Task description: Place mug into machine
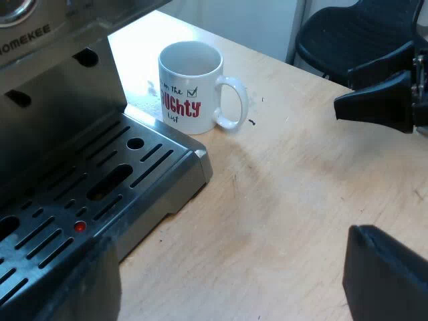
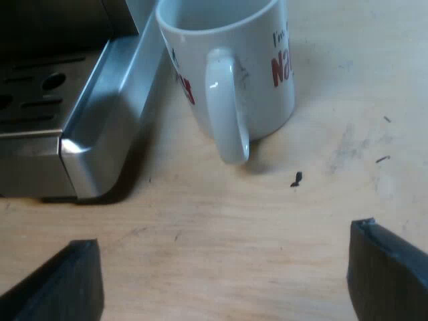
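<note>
Mug point(image 2: 234, 60) stands on the table point(image 2: 200, 227) just beside the espresso machine's drip tray point(image 2: 100, 127), not yet grasped. My right gripper point(image 2: 227, 287) hangs near its handle, fingers wide and empty, as is my left gripper point(image 1: 227, 294). I judge this the approach: next I must close on the handle.

The right gripper point(image 2: 225, 244) sits low, near the mug point(image 2: 247, 73) on its handle side. Its two black fingers are spread wide, clear of the mug and holding nothing. The left gripper point(image 1: 227, 261) looks down on the mug from farther off, its fingers also spread wide and empty.
</note>
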{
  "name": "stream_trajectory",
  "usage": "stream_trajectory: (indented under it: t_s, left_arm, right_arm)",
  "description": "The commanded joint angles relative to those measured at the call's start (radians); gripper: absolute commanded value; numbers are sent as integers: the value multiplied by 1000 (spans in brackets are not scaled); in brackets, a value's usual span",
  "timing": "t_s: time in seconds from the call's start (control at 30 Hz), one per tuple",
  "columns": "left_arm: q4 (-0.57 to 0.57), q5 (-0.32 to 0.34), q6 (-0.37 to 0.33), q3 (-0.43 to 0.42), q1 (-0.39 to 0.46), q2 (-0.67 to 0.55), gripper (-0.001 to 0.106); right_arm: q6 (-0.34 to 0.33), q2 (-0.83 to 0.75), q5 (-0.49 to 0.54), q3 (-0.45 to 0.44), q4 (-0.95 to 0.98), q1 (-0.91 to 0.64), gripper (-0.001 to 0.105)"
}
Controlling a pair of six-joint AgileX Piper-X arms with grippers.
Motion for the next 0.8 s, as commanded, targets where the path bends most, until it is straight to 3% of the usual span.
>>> stream_trajectory:
  t_s: [0.03,0.8]
  left_arm:
    - [-11,-2,-16,-7,-5,-5,70]
    - [-11,-2,-16,-7,-5,-5,70]
  right_arm:
    - [-1,48,-13,-6,-52,-3,95]
    - [-1,395,-14,-6,-427,-3,95]
